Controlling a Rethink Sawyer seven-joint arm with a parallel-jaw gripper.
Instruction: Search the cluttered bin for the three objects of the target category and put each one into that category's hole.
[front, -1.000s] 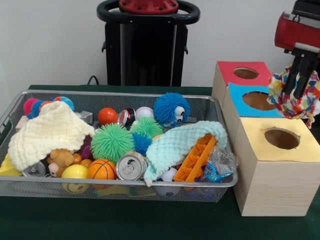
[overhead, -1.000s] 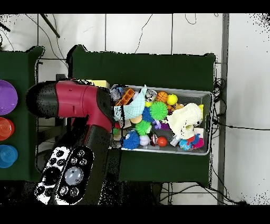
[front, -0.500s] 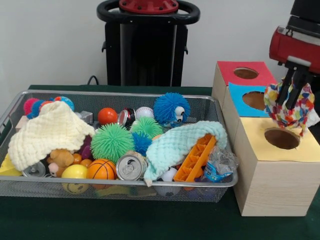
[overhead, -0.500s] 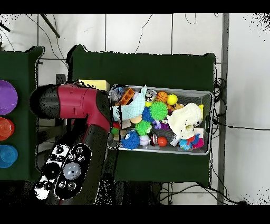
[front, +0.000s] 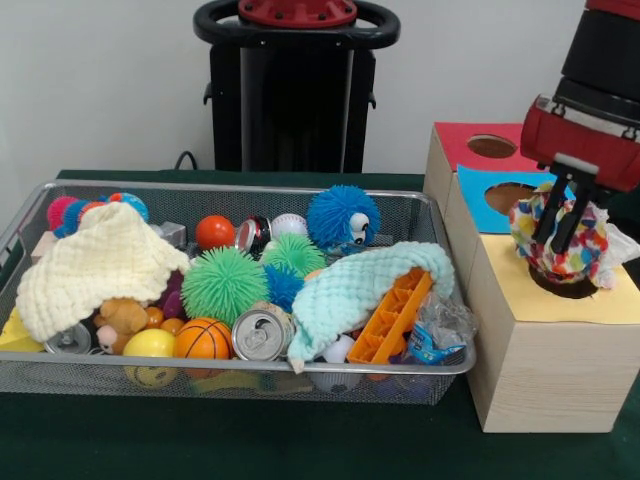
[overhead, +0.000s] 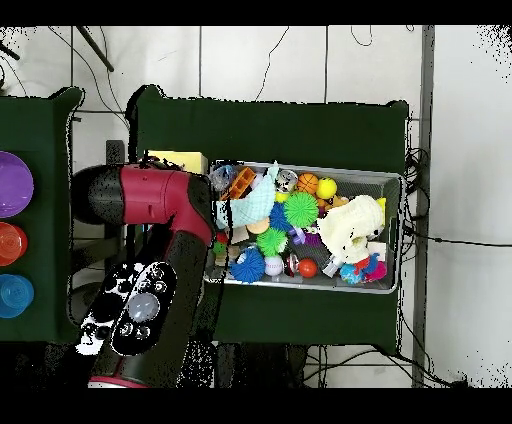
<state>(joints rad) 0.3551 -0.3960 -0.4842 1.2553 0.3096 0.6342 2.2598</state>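
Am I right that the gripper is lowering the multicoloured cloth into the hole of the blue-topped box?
Not quite. In the front view the gripper holds the multicoloured cloth at the hole of the yellow-topped box, the nearest one, not the blue-topped box behind it.

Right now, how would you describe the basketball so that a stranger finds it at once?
Look in the wire mesh bin, at its front edge. The small basketball lies between a yellow ball and an upturned silver can. It alone is orange with black seam lines.
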